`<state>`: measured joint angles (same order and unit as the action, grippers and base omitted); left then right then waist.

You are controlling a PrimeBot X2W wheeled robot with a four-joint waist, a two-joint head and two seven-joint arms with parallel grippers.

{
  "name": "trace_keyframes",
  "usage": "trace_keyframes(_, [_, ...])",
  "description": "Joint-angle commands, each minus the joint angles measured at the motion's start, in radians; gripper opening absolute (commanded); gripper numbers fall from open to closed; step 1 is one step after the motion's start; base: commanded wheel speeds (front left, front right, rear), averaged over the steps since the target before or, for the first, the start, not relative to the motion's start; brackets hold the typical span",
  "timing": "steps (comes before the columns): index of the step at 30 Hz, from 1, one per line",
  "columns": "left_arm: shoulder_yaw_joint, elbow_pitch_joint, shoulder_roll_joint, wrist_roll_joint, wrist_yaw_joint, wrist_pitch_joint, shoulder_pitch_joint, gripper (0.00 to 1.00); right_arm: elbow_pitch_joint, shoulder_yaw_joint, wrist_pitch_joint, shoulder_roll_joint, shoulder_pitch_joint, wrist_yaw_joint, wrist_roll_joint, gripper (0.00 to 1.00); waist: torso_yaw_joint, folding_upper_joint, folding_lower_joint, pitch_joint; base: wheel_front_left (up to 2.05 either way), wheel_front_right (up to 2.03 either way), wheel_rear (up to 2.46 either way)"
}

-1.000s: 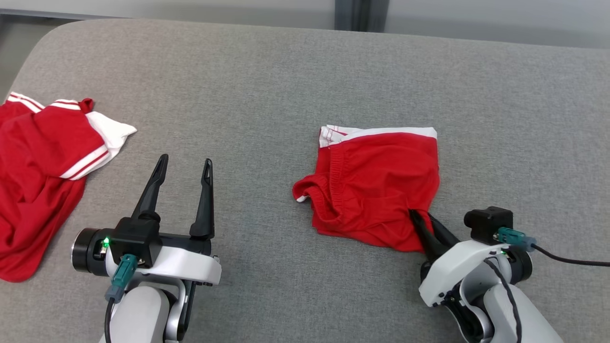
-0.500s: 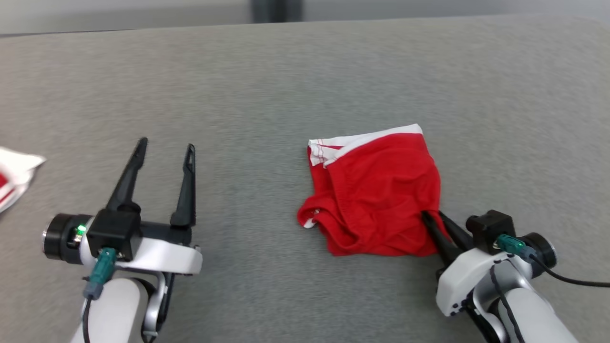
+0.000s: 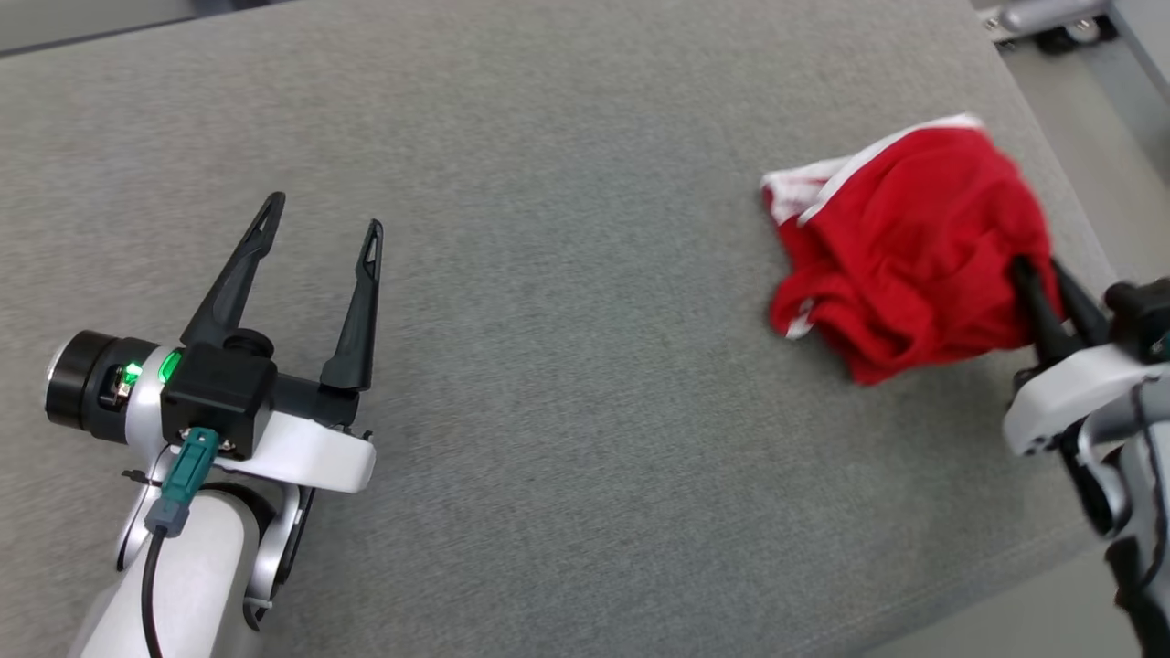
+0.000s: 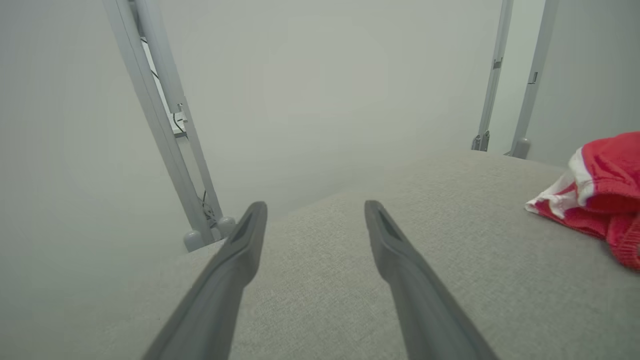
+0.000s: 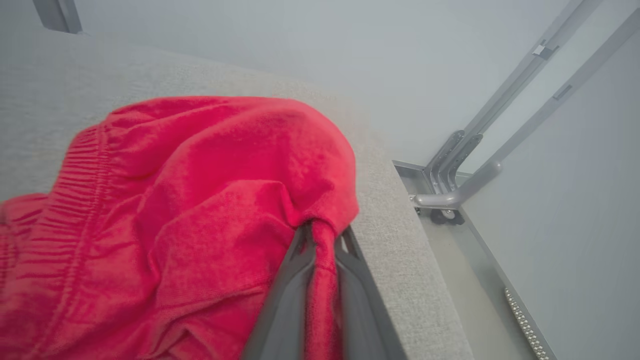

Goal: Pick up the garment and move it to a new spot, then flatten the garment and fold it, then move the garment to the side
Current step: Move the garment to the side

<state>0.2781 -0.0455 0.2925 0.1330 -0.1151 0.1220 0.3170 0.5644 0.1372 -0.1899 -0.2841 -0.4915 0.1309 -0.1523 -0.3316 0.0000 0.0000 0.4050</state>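
My right claw (image 3: 1037, 268) is clenched on the garment (image 3: 905, 238), with both dark fingers pinched together on a fold at its right side. In the right wrist view a ridge of red cloth runs down between my fingers (image 5: 285, 300), and the fabric humps up just above their tips. The garment is red, with a white band along its far edge and a ribbed elastic hem (the ribbing shows best close up, at the left of my right wrist view). It is bunched and creased rather than flat.

It sits on the grey cloth-covered counter (image 3: 585, 366), towards the far right corner and close to the right edge. From the left wrist view its white-striped edge (image 4: 565, 200) rests on the counter surface; whether the pinched part is lifted clear I cannot tell. Beyond that edge the pale floor (image 3: 1097, 164) drops away, and a grey metal frame (image 5: 450, 200) with a small wheel stands there by the wall.

My left claw (image 3: 324, 213) is released, its two fingers spread wide with nothing between them. It hovers low over bare counter at the near left, well apart from the garment, fingers pointing away from me. A green light (image 3: 169, 366) glows on that wrist, and a teal plug (image 3: 183, 466) with a dark cable hangs below it.
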Motion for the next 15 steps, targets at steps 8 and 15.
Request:
trace_keyframes(8, [0.021,-0.029,0.014,-0.011,0.017,-0.028,0.043,1.00,0.194,-0.053,-0.067,-0.036,-0.161,0.000,0.066,0.00,-0.047,0.0000,0.0000,0.064,0.00,0.00,0.00])
trace_keyframes(15, [0.032,-0.029,0.015,-0.006,0.013,-0.033,0.041,1.00,0.304,-0.080,-0.077,-0.036,-0.226,0.000,0.099,1.00,-0.041,0.0000,0.0000,0.068,0.00,0.00,0.00])
